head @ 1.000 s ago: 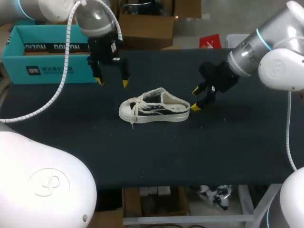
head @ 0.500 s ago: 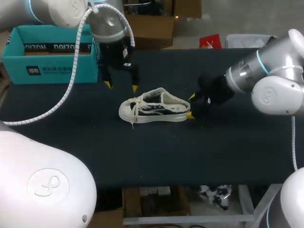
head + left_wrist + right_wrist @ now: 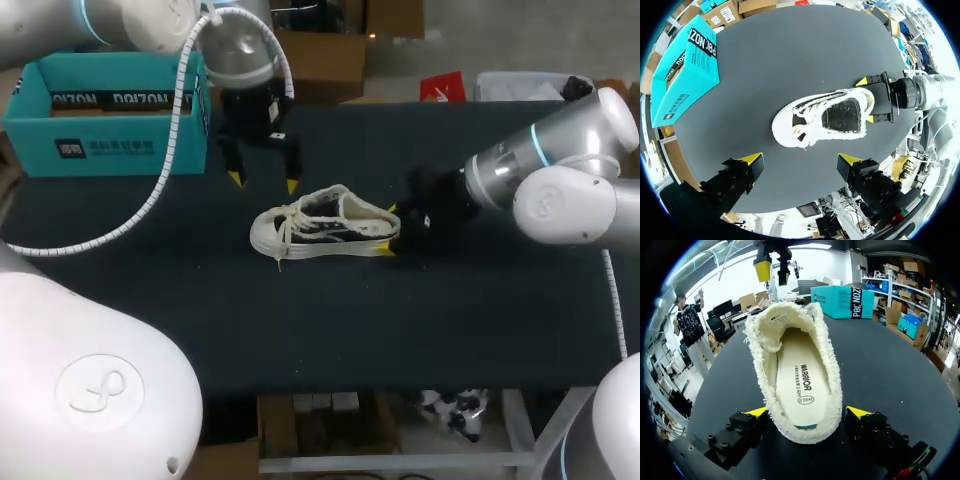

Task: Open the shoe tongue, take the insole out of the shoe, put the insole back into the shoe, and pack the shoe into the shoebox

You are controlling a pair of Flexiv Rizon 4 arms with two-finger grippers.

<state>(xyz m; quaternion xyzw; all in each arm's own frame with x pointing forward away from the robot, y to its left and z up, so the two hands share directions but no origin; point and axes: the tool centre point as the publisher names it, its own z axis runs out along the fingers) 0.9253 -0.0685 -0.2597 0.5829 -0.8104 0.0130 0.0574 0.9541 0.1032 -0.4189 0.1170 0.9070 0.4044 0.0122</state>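
- Shoe (image 3: 325,225) (image 3: 827,117) (image 3: 797,375): white low sneaker with dark side panels, standing on its sole near the middle of the table (image 3: 300,330). Toe toward my left side, heel toward my right. Collar edge frayed, laces loose over the tongue.
- Insole (image 3: 797,382): pale, lying flat inside the shoe, seen through the heel opening in the right wrist view.
- Right gripper (image 3: 389,229) (image 3: 807,412) (image 3: 866,100): low at the table, at the shoe's heel. Fingers apart, one yellow tip on each side of the heel and very close to it. No firm squeeze shows, so I read it as spread around the heel, not clamped.
- Left gripper (image 3: 264,182) (image 3: 802,160) (image 3: 772,265): hangs above the table just beyond the shoe's far side, over the lace end, tips pointing down. Fingers spread wide, apart from the shoe.
- Shoebox (image 3: 105,115) (image 3: 685,65) (image 3: 842,301): teal, open at the top, at the far left corner of the table. Well apart from the shoe, with the left arm between them in the head view.
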